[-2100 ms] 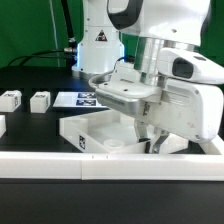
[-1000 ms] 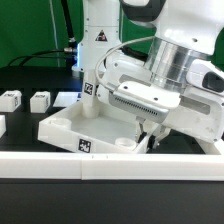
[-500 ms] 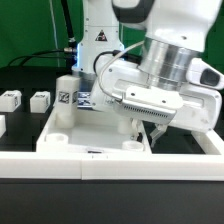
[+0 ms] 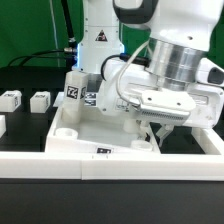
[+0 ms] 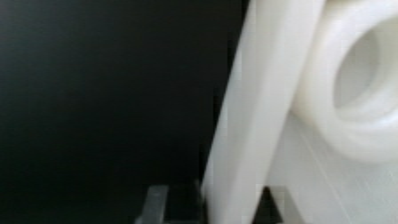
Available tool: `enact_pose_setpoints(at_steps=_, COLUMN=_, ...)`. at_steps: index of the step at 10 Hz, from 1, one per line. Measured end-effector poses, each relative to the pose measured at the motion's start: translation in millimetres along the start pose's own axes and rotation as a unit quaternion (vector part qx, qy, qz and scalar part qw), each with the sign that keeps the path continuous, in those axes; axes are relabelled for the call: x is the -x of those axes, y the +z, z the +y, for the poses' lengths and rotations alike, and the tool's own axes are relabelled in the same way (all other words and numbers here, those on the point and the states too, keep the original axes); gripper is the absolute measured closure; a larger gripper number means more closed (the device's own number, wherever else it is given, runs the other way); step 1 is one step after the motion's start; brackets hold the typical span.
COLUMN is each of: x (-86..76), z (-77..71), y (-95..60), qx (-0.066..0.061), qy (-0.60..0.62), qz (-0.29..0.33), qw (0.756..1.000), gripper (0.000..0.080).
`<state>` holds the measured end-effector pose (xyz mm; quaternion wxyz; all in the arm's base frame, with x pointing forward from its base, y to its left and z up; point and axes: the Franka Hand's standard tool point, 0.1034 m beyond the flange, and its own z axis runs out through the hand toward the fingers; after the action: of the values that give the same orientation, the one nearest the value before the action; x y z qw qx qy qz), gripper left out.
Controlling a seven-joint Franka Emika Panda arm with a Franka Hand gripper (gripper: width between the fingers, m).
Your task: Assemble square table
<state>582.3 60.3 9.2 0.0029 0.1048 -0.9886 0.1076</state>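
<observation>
Jaws pinch the tabletop [image 4: 70, 143] by its raised edge at lower right, so drag it flat across the desk [image 4: 25, 140], gently.

The hand [image 4: 150, 137] has turned the tabletop [image 4: 90, 144] square to the rail [image 4: 50, 166].
</observation>
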Motion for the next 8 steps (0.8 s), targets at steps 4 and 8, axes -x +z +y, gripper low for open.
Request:
enact_pose_setpoints(at_steps=4, x=-0.6, z=0.8, y=0.5, qx=-0.004, qy=0.040, qz=0.012, qw=0.999, gripper=0.0716)
enact_pose_setpoints(at_steps=8, x=1.0, z=-0.6, y=1.4, qx=0.017, qy=0.025, qz=-0.001, qw=1.000, gripper=0.0716)
